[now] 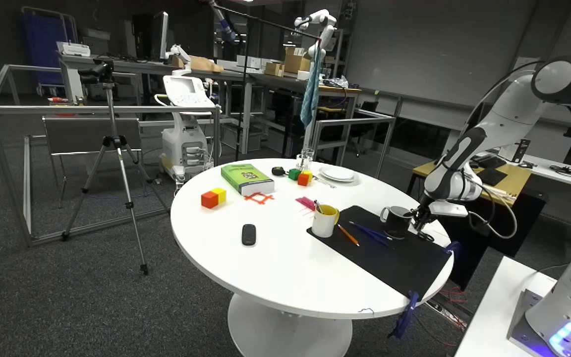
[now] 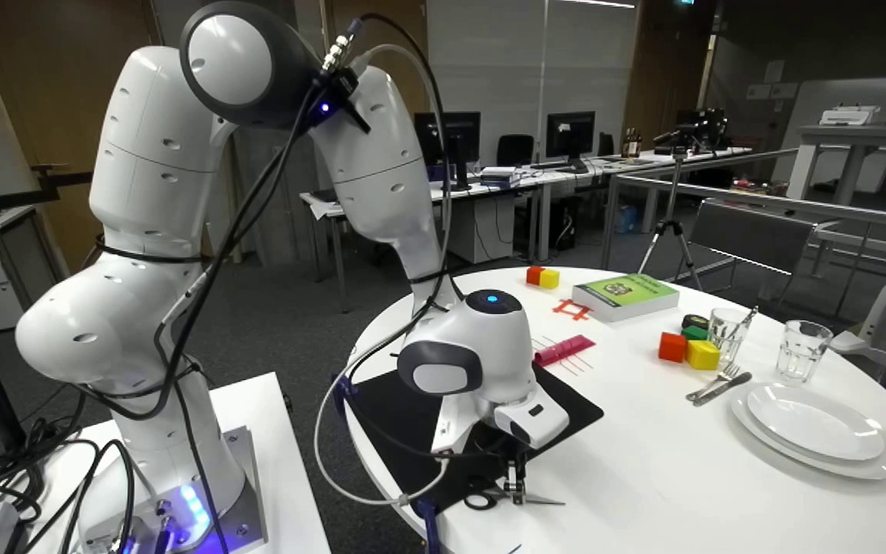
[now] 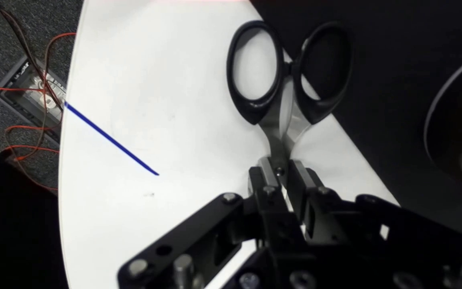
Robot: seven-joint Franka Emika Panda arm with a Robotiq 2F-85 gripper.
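A pair of scissors with black handles lies across the edge of a black mat and the white table. My gripper points down with its fingertips closed on the scissors around the pivot. The blades are mostly hidden by the fingers in the wrist view. In an exterior view the blade of the scissors sticks out past the gripper, low at the table top. A dark mug stands on the mat beside the gripper; its rim shows in the wrist view.
A white mug with yellow inside, an orange pencil and blue pens are on the mat. Blue clamps grip the table edge. Farther off are a green book, coloured cubes, glasses and plates.
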